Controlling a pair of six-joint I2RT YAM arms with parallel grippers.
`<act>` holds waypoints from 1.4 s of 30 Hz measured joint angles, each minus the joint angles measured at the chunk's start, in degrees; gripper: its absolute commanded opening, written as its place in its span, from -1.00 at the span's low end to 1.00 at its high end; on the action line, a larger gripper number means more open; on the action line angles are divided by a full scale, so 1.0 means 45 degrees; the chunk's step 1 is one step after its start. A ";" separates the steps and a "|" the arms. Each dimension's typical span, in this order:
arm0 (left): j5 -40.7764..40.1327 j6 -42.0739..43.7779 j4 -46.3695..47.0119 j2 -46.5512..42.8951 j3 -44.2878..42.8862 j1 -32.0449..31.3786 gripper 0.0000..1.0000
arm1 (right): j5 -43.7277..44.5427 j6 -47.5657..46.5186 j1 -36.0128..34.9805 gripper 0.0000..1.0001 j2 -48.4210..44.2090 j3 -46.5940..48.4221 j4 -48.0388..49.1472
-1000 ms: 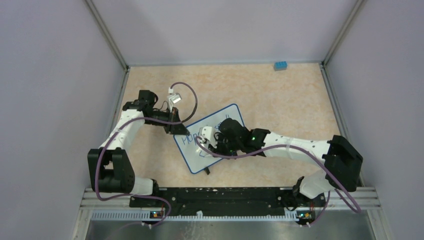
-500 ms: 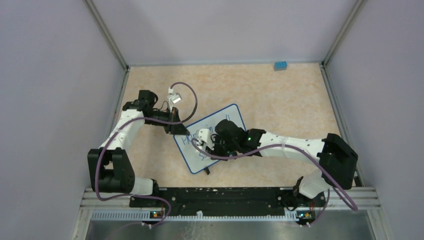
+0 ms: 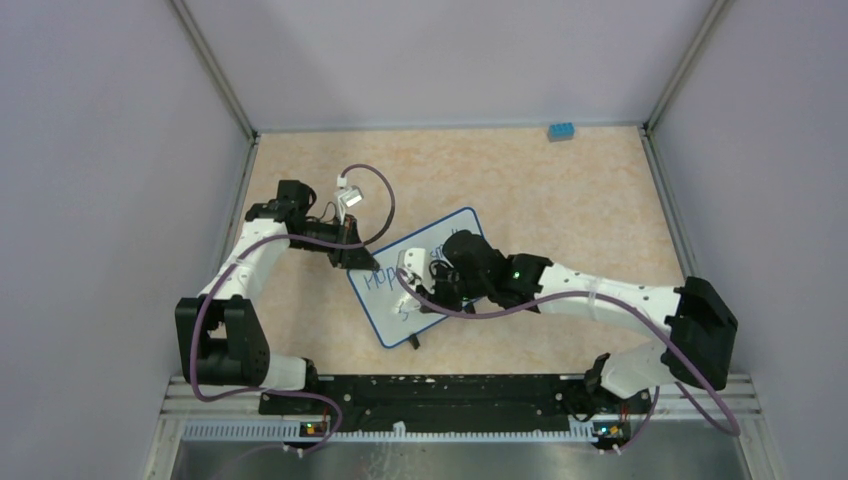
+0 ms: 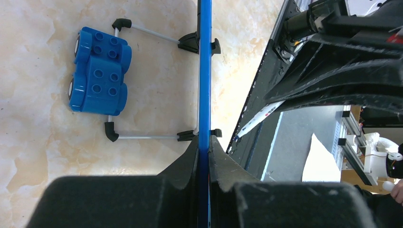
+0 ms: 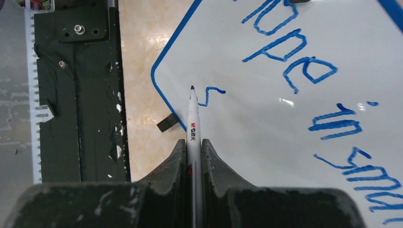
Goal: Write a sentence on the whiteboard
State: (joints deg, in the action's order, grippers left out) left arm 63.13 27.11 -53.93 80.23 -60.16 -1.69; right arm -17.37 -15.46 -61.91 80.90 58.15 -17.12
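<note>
Grip check: the marker [image 5: 192, 118] is clamped between the right gripper's [image 5: 193, 142] fingers. The jaws are almost fully closed on its white barrel, with the tip pointing to 12 o'clock in the wrist view. The tip lies over the whiteboard [image 5: 266, 156] near its lower corner, just at 9 o'clock of a short blue s-stroke [image 5: 210, 92]. Contact or hover: cannot tell.

The sentence [image 5: 304, 71] reads "Hope in small" on line one; line two is barely begun.

Judgement: the step in hand is the second line. To do it well:
- use light, even pressure and small strokes;
- run parallel to the line above;
- mind the board's edge, close at 9 o'clock.

Farther out, the left gripper [image 4: 204, 152] is pinched tight on the board's blue rim [image 4: 205, 71], on its 10 o'clock side from above, steadying it.

A blue brick [image 3: 560, 131] rests at the table's far edge, 1 o'clock.
</note>
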 measured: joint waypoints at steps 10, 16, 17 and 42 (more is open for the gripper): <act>0.0000 -0.0005 0.0000 0.0000 0.0000 0.0000 -1.00 | 0.0102 0.0000 0.0549 -1.00 -0.0384 -0.0005 -0.0058; 0.0000 -0.0005 0.0000 0.0000 0.0000 0.0000 -1.00 | 0.0189 -0.0015 0.0549 -1.00 -0.0097 -0.0097 -0.0087; 0.0000 -0.0005 0.0000 0.0000 0.0000 0.0000 -1.00 | 0.0209 -0.0015 0.0549 -1.00 -0.0039 -0.0112 -0.0078; 0.0000 0.0000 0.0010 0.0000 0.0000 0.0000 -1.00 | 0.0325 0.0010 0.1166 -1.00 0.0165 -0.0423 -0.0131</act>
State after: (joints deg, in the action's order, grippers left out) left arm 63.13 27.11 -53.89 80.23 -60.16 -1.69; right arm -15.90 -15.42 -56.66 81.65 56.25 -17.72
